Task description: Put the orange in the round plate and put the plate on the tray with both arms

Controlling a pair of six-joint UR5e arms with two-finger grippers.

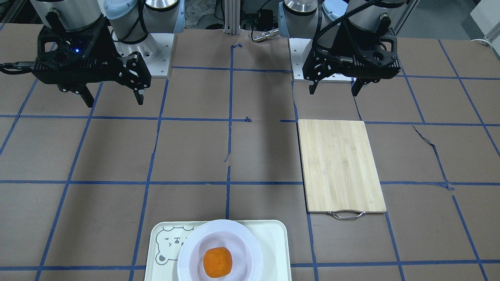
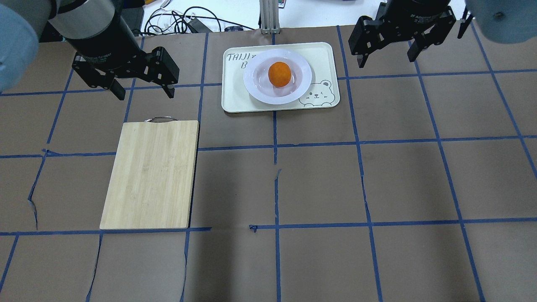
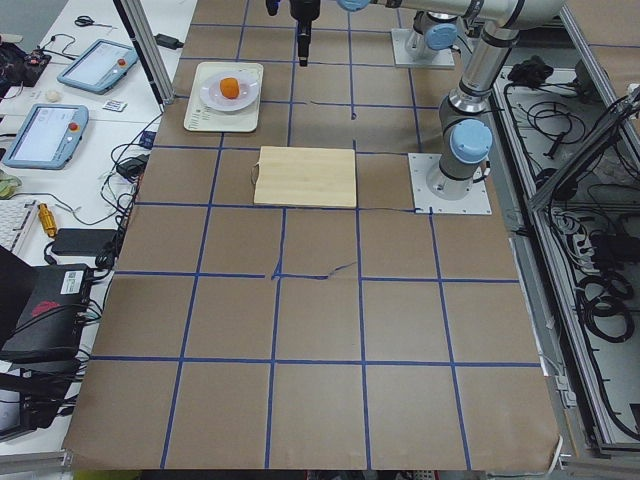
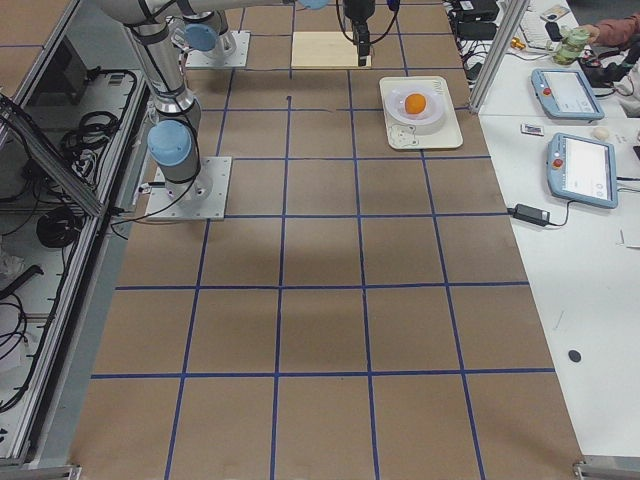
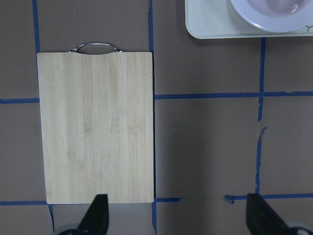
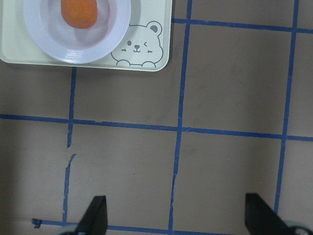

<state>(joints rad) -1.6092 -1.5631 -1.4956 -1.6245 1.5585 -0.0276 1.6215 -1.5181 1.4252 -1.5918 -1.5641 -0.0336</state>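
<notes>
Orange point(image 1: 217, 262) was seen in round plate point(image 1: 190, 249), set on tray point(image 1: 275, 234) | left gripper point(image 1: 334, 90), right gripper point(image 1: 114, 101) were held spread, empty, raised | risk: orange could be rolled off if plate were bumped

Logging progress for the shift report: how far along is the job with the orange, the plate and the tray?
Looks done: the small bright-orange fruit sits in the glossy white round plate, which rests on the pale cream rectangular tray. In hand: nothing; the left gripper and the right gripper hang open, apart from the tray. Left: nothing visible.
</notes>
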